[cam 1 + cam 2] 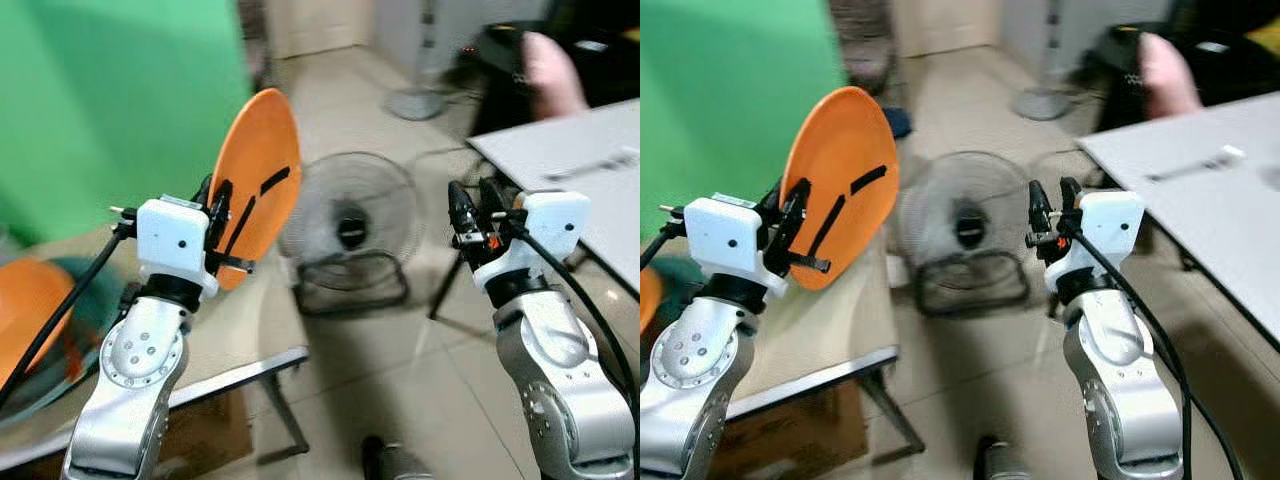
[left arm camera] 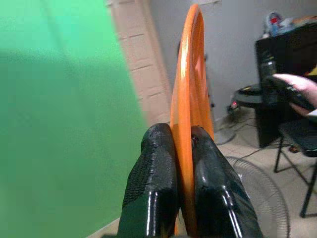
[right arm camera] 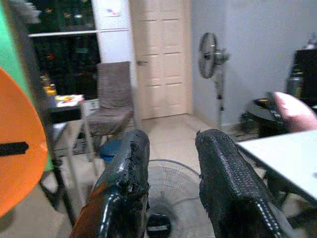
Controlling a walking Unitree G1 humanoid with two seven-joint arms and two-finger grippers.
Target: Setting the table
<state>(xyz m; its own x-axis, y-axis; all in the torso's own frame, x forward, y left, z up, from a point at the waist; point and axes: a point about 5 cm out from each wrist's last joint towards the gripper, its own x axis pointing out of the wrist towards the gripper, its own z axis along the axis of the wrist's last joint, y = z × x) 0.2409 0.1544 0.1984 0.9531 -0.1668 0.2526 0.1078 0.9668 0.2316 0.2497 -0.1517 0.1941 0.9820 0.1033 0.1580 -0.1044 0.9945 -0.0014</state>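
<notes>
While upright, orange plate (image 1: 262,170) clamped by L fingers (image 2: 153,183) | R fingers (image 3: 223,168) apart, nothing held | no legible text

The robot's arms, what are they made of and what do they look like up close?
Both arms are shiny silver metal with rounded joints dotted with small screws. Each wrist carries a white boxy block, and a black cable runs to it. The left gripper and the right gripper each have two long black fingers with a rough, textured surface. The right gripper shows a small orange-red part near its base.
</notes>
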